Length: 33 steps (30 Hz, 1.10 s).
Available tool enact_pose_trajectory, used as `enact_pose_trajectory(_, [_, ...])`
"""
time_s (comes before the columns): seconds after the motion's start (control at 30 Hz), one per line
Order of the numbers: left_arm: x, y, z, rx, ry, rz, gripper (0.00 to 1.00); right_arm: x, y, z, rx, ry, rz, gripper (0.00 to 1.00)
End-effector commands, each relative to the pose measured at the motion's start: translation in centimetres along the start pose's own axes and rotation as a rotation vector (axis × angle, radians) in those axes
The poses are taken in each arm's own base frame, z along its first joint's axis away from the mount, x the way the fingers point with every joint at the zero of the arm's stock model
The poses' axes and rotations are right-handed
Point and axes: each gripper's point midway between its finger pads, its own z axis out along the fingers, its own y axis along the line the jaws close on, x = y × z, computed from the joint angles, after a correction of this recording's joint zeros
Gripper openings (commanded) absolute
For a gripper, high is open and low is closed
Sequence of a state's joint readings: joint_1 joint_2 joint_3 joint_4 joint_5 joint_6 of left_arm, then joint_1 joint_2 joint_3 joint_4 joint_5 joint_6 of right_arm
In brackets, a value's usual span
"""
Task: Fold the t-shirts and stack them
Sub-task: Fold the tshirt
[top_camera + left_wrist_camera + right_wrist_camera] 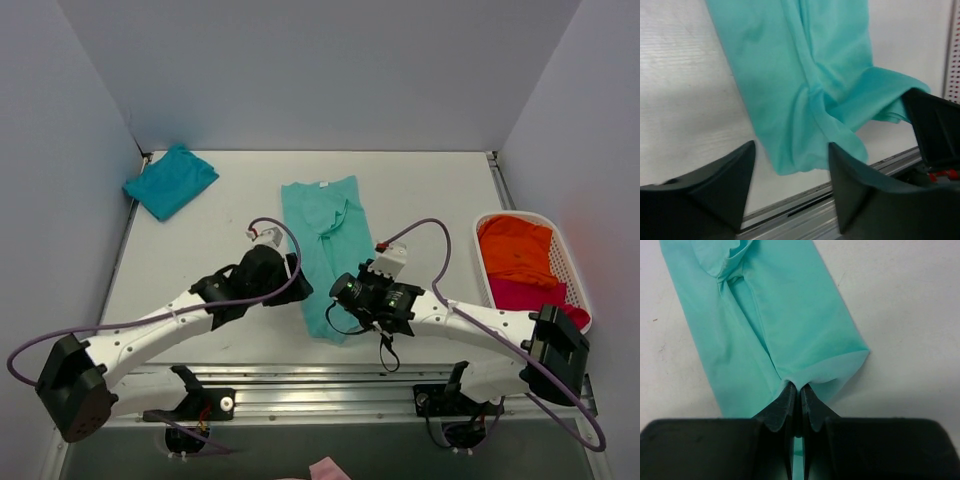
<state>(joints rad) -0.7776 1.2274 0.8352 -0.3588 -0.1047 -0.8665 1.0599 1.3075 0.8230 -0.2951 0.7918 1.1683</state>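
A light mint-green t-shirt [325, 240] lies folded into a long strip down the table's middle, its white neck label at the far end. My right gripper [800, 388] is shut on the shirt's near hem [805, 340], pinching the cloth at the strip's right corner. My left gripper [791, 150] is open and empty, just over the shirt's near left corner [790, 125]; in the top view it [293, 285] sits at the strip's left edge. A darker teal t-shirt [170, 180] lies folded at the far left corner.
A white basket [575, 280] at the right edge holds an orange shirt [515, 250] and a magenta one [530, 295]. The table's metal front rail [330, 380] runs right below the shirt's near end. Grey walls close in the sides and back.
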Motion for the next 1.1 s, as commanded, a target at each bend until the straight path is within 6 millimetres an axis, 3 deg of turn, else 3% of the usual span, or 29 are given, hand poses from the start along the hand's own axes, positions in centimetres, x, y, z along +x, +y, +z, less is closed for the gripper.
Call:
enact_pose_trajectory(0.0, [3.6, -1.2, -3.1, 0.089, 0.018, 0.061, 0.74, -0.6, -0.6, -0.5, -0.008, -0.013, 0.004, 0.00])
enact_pose_trajectory(0.07, [5.8, 0.2, -3.9, 0.049, 0.047, 0.065, 0.85, 0.2, -1.4, -1.0, -0.012, -0.001, -0.005, 0.00])
enact_pose_trajectory(0.13, [8.4, 1.0, -4.8, 0.054, 0.086, 0.100, 0.89, 0.8, -2.5, -1.5, 0.005, 0.012, -0.006, 0.03])
enact_pose_trajectory(0.17, [9.1, 1.6, -5.1, 0.034, 0.095, 0.100, 0.90, 1.4, -3.2, -2.0, 0.009, 0.004, -0.031, 0.39])
enact_pose_trajectory(0.23, [10.9, 2.4, -5.5, 0.018, 0.129, 0.128, 0.90, 2.1, -5.3, -2.6, 0.062, 0.003, -0.016, 0.83])
enact_pose_trajectory(0.27, [11.5, 2.5, -5.6, 0.011, 0.143, 0.126, 0.90, 2.4, -5.8, -2.8, 0.073, 0.004, -0.010, 1.00])
enact_pose_trajectory(0.47, [15.6, 1.3, -5.7, 0.048, 0.199, 0.149, 0.90, 4.2, -6.7, -3.4, 0.083, 0.021, -0.021, 1.00])
enact_pose_trajectory(0.67, [18.1, 0.1, -1.7, 0.033, 0.203, 0.165, 0.89, 4.1, -7.0, -3.6, 0.097, -0.009, -0.041, 1.00])
enact_pose_trajectory(0.87, [17.4, -1.3, 1.2, -0.005, 0.118, 0.182, 0.87, 4.5, -7.3, -3.6, 0.083, -0.004, -0.027, 1.00])
enact_pose_trajectory(1.07, [15.4, -3.7, 1.9, 0.011, 0.026, 0.155, 0.86, 4.4, -7.3, -3.6, 0.070, -0.010, -0.018, 0.99])
